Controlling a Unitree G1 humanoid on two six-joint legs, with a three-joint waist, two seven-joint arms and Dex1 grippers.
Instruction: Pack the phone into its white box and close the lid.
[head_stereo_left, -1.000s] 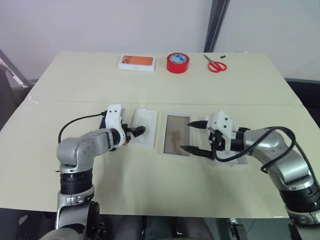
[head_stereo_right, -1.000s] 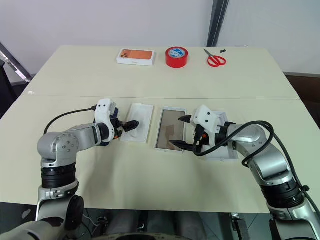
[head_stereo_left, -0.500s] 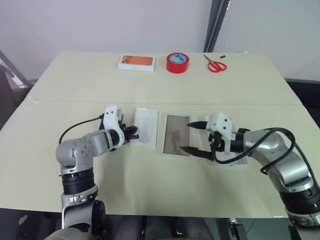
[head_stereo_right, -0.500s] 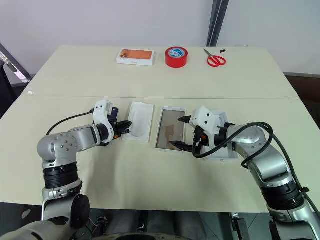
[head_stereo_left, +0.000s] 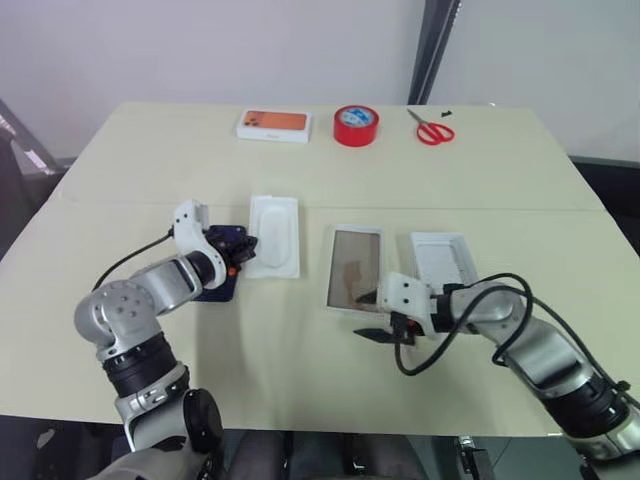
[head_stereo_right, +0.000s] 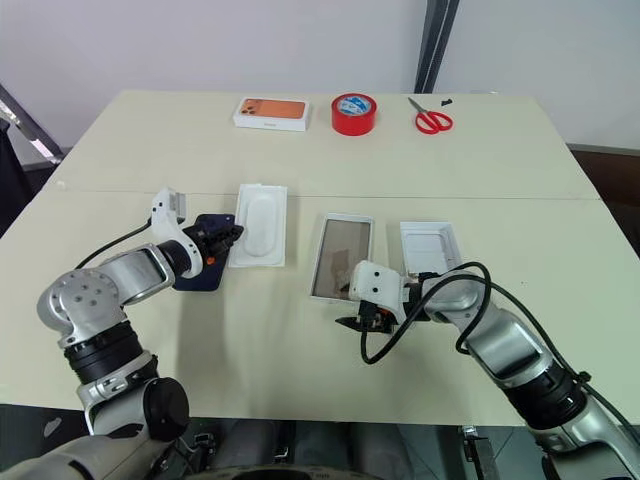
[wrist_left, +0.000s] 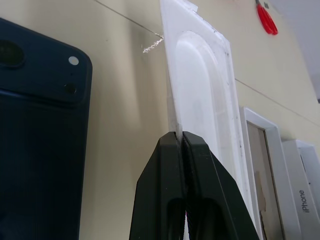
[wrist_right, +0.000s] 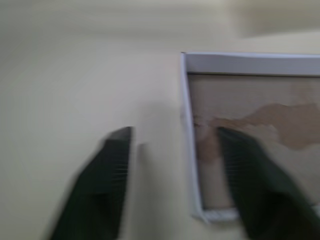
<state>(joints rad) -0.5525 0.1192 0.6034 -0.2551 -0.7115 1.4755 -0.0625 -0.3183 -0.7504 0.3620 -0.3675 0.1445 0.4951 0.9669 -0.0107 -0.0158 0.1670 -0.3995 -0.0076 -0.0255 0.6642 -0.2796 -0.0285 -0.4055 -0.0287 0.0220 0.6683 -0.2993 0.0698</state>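
Starting on the left: the left gripper (head_stereo_left: 243, 247) had its two black fingers pressed tight together on the near left edge of a thin white plastic insert with a rounded recess (head_stereo_left: 274, 234); the left wrist view showed the edge pinched right between the tips. The slim dark navy-blue phone (head_stereo_right: 203, 265) lay flat on the cream tabletop (head_stereo_left: 300, 370) just left of that insert, glossy back up with the camera cluster showing, mostly tucked under the left wrist in the head views.

Next over, about mid-table, sat the shallow white box base with the tan-brown inside (head_stereo_left: 354, 270), open side up and with nothing in it. The right gripper (head_stereo_left: 376, 316) was down at the near end of that base, pointing left across it. Its fingers were apart, and in the right wrist view one finger (wrist_right: 105, 175) sat over bare table outside the near corner while the other hung over the brown interior, so they straddled the box wall. I couldn't tell whether either finger touched the wall.

Just right of the base was the deeper white lid (head_stereo_left: 444, 259), lying open side up with its plain white inside showing, beside the right forearm.

Along the far edge of the table, well apart from all that: a white box with an orange top (head_stereo_left: 273, 124), a red roll of tape (head_stereo_left: 355, 125), and red-handled scissors (head_stereo_left: 431, 129) furthest right.
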